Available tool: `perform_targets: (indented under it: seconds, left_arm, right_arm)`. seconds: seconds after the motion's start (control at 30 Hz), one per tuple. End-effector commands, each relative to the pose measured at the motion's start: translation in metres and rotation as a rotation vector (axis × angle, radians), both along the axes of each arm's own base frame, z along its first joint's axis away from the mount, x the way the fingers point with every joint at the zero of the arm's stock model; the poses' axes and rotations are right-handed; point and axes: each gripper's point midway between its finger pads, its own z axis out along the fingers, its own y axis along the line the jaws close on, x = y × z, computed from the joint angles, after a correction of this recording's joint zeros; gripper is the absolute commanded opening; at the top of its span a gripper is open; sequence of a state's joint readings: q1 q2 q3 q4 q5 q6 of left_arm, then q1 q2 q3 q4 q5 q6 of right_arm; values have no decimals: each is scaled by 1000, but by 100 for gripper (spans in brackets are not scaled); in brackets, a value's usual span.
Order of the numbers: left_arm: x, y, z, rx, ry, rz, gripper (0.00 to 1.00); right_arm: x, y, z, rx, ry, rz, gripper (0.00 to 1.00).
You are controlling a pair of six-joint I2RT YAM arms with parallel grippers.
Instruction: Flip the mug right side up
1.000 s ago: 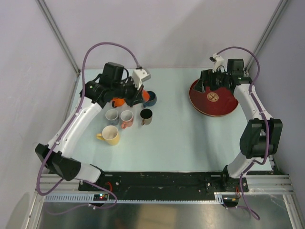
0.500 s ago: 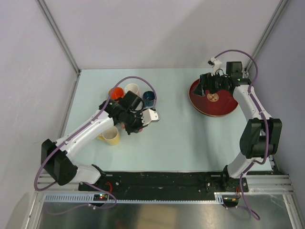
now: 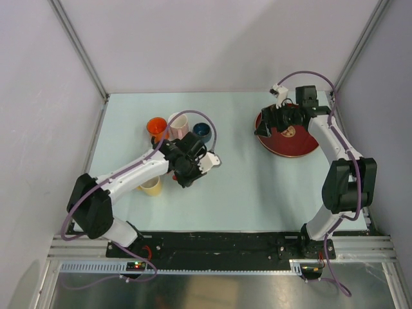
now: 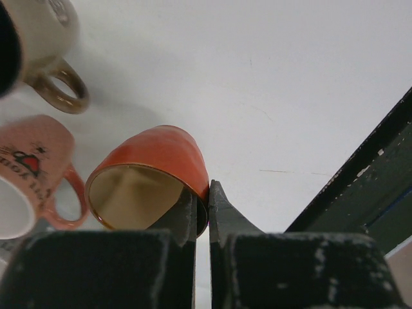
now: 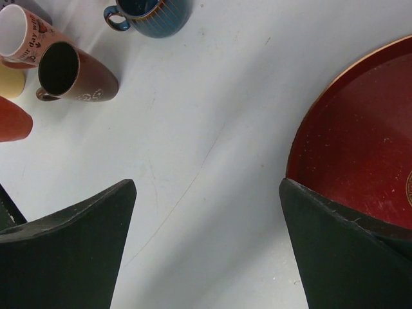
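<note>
My left jaws are clenched on the rim of the orange mug [image 4: 154, 161]. It is upright, mouth toward my wrist, near a pink mug [image 4: 32, 161] over the pale counter [image 4: 290, 77]. My right jaws gape, released, beside a red plate [image 5: 367, 135].

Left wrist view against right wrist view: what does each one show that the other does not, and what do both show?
Only the left wrist view shows the grip: the left hand is shut on the rim of the upright orange mug, whose cream inside faces the camera. Only the right wrist view shows the open right hand, the red plate and the blue mug. Both show the pink printed mug and the pale table.
</note>
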State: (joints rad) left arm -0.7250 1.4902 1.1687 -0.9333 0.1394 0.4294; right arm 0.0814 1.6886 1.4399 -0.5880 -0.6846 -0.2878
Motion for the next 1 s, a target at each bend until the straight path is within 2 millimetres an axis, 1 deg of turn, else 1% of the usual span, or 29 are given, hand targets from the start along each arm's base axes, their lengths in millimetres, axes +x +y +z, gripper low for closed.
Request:
perform_targets:
  seconds: [0.0,0.1,0.3,0.37,0.47,0.53,0.6,0.7,0.8,0.87,0.93,0.97]
  left_arm:
    - [1,3,-13,33,-10,172,0]
    - [-4,9,-25,71,11,233,0]
    - [-4,4,-39,80,33,284,0]
    - [-6,4,-45,90,53,296,5]
    - [-10,4,-51,93,76,312,17]
    - [-10,3,-52,95,82,312,21]
    - [-9,3,-52,95,79,313,24]
    - [-7,2,-48,91,71,317,27]
    - [-4,7,-38,92,54,328,34]
    - [0,11,-25,70,37,341,39]
    - [8,14,-6,30,-14,338,45]
    - [17,17,7,13,-62,349,49]
  right_arm:
    - [7,-1,6,-7,-38,-8,100]
    - [11,-1,2,-8,-36,-16,100]
    - [20,2,1,1,-33,-23,99]
    - [22,1,1,-1,-33,-22,100]
    - [24,-2,-1,-9,-32,-30,99]
    - [25,-4,-3,-8,-27,-39,99]
    - [25,-7,-4,-5,-21,-48,99]
    - [25,-10,-2,-3,-20,-55,100]
    - [26,-14,5,-5,-20,-58,100]
    - [25,-18,18,-11,-28,-56,100]
    - [25,-24,29,-28,-23,-66,100]
    - [27,-28,32,-41,-9,-95,100]
